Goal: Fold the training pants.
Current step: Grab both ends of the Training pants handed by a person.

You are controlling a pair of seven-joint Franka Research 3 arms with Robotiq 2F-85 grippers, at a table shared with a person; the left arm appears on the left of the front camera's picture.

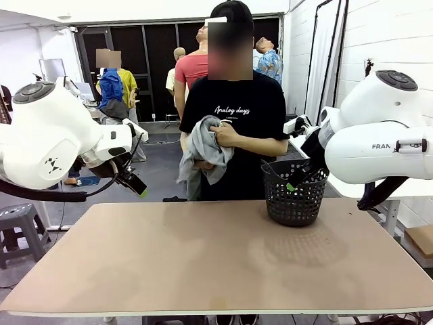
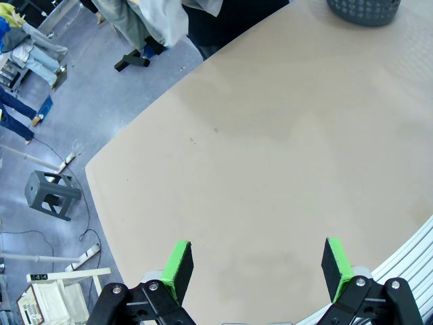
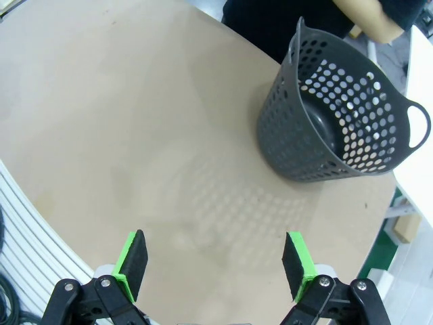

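Grey training pants (image 1: pixel 203 145) bunched in the person's hands (image 1: pixel 224 137) at the far side, not yet on the table (image 1: pixel 203 264). Left gripper (image 2: pixel 257 261) and right gripper (image 3: pixel 215 264) hover above it, jaws wide and empty, probably waiting for the garment to land.

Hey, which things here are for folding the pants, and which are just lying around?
For the job: grey training pants, bunched up and held by the person; table.
Lying about: black mesh basket on the table's far right; grey stool on the floor.
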